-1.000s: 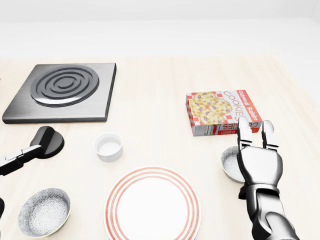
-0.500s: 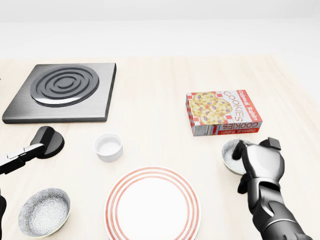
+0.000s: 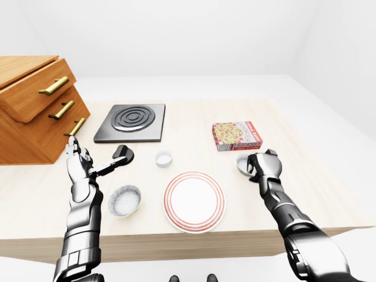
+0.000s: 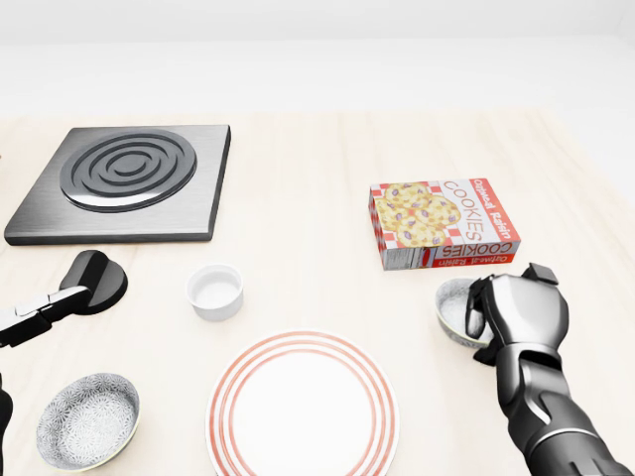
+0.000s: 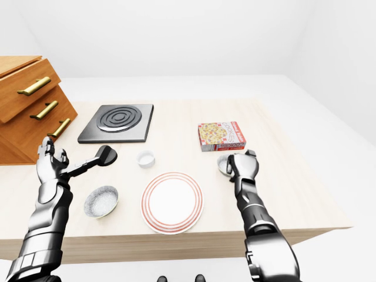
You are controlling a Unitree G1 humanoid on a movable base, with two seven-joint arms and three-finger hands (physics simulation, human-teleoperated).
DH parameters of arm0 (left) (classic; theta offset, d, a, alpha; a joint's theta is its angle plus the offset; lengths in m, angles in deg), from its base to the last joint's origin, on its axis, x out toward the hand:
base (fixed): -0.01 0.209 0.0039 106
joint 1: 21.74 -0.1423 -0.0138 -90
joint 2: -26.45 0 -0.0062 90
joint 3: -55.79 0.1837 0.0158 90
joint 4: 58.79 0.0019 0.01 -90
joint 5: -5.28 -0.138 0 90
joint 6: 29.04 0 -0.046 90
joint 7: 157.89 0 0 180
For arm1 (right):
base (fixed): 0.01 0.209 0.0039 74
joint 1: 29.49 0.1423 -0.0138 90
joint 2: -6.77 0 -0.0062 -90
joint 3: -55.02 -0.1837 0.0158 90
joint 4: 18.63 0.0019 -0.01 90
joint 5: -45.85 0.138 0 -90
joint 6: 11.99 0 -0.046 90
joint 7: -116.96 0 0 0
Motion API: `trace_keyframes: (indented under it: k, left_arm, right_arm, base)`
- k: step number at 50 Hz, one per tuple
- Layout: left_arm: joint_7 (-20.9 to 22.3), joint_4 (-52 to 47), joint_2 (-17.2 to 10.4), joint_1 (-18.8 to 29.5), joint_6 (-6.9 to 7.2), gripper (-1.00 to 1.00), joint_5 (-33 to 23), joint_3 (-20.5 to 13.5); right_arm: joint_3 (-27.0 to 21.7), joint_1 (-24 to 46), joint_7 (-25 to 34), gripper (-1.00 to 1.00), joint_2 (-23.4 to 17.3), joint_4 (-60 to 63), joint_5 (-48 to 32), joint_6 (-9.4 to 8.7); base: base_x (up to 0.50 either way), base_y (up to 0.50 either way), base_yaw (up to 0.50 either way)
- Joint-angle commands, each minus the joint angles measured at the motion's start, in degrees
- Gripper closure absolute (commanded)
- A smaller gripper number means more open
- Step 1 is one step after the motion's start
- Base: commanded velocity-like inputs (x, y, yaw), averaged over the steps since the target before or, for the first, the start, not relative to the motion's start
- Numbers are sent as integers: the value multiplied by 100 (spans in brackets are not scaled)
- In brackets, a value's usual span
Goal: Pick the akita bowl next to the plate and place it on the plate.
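**Right hand clamped on the bowl's rim, lift not yet made**

The akita bowl point(image 4: 454, 307) sits on the surface point(image 4: 317, 178) toward its right edge in the head view. It is just below the cookie box point(image 4: 444, 223) and to the right of the red-ringed plate point(image 4: 303, 412), with a gap of bare wood between bowl and plate. The right hand point(image 4: 516, 317) is curled over the bowl's right-hand rim. One finger hooks down inside the wall and the rest wrap the outside, so it grips the bowl by a pinch on the edge. The bowl appears to rest on the surface.

The bowl looks like glazed ceramic: rigid, fairly light, smooth enough to slip, and liable to chip if dropped. A rim pinch on one side will probably let it tilt as it rises, so a firm hold and a low, level carry to the plate's centre seem wise.

The left hand point(image 3: 79, 164) is raised near the surface's left edge with its fingers spread and holds nothing. A second patterned bowl point(image 4: 87, 421) lies near it, untouched.
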Motion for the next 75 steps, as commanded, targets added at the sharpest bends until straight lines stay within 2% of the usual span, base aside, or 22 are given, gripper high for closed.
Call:
trace_keyframes:
  k: [1,2,3,13,15,19,22,23,24,26,34,36,40,43,45,50,54,58,69,70,72,75]
  left_arm:
    - [-53,-339,27,-90,247,-100,6,0]
    - [-51,-361,35,-96,263,-100,-2,-8]
    - [14,-103,29,-26,84,-100,-24,-20]
    - [16,-97,17,-28,93,-100,-1,-4]
    - [82,212,7,45,-131,-100,-14,-3]
    - [21,-29,8,-10,48,-100,1,12]
    - [59,115,5,26,-61,-100,-13,6]
    - [-9,-157,17,-42,128,-100,-2,20]
    - [66,134,14,22,-87,-100,-25,3]
    - [29,-3,8,-6,18,-100,-12,12]
    - [38,-6,16,-16,13,-100,-14,16]
    - [76,175,8,40,-109,-100,-30,10]
    - [93,371,-12,87,-249,-100,-19,32]
    - [78,336,-13,74,-236,-100,-16,41]
    - [17,45,0,-4,-27,-100,-6,41]
    - [25,88,9,24,-41,-100,-22,27]
    - [82,388,-4,92,-262,-100,-26,32]
    - [31,134,-6,23,-78,-100,-1,34]
    - [50,198,-6,44,-123,-100,-2,31]
    - [112,471,-15,115,-312,-100,-14,22]
    - [60,265,-15,61,-170,-100,5,40]
    - [77,312,-21,73,-195,-100,8,34]
  right_arm:
    - [-1,-339,0,100,-146,1734,-674,-522]
    - [-59,-414,0,100,-128,1927,-744,-522]
    - [-123,-552,0,100,-152,2549,-869,-522]
    - [-571,-1113,1242,100,-11,5452,-1682,-522]
    - [-655,-1139,1433,100,9,5785,-1782,-522]
    - [-857,-1156,2202,100,58,7143,-1831,-522]
    - [-831,-1176,2609,100,161,7794,-1970,-522]
    - [-828,-1177,2714,100,206,7922,-2003,-522]
    - [-793,-1184,2808,100,235,8111,-2024,-522]
    - [-763,-1203,2939,100,335,8318,-2096,-522]
    - [-420,-1329,3414,100,781,9314,-2213,46]
    - [-253,-1410,3513,100,935,9567,-2275,221]
    - [-104,-1498,3584,100,1138,9756,-2382,478]
    - [32,-1599,3547,100,1304,9751,-2518,478]
    - [187,-1737,3468,100,1385,9704,-2559,478]
    - [491,-2005,3328,100,1594,9568,-2695,478]
    - [730,-2239,3304,100,1699,9331,-2826,478]
    - [798,-2418,3258,100,1735,9030,-3010,478]
    - [1016,-2749,2956,100,1699,8472,-2891,478]
    - [1055,-2825,2982,100,1735,8367,-2666,478]
    - [1078,-2845,2858,100,1699,8171,-2724,478]
    - [1095,-2902,2832,100,1724,7880,-2408,478]
  base:
    - [0,0,0]
    - [0,0,0]
    - [0,0,0]
    - [0,0,0]
    - [0,0,0]
    - [0,0,0]
    - [0,0,0]
    - [0,0,0]
    - [0,0,0]
    - [0,0,0]
    - [0,0,0]
    - [0,0,0]
    - [0,0,0]
    - [0,0,0]
    - [0,0,0]
    - [0,0,0]
    - [0,0,0]
    - [0,0,0]
    - [0,0,0]
    - [0,0,0]
    - [0,0,0]
    - [0,0,0]
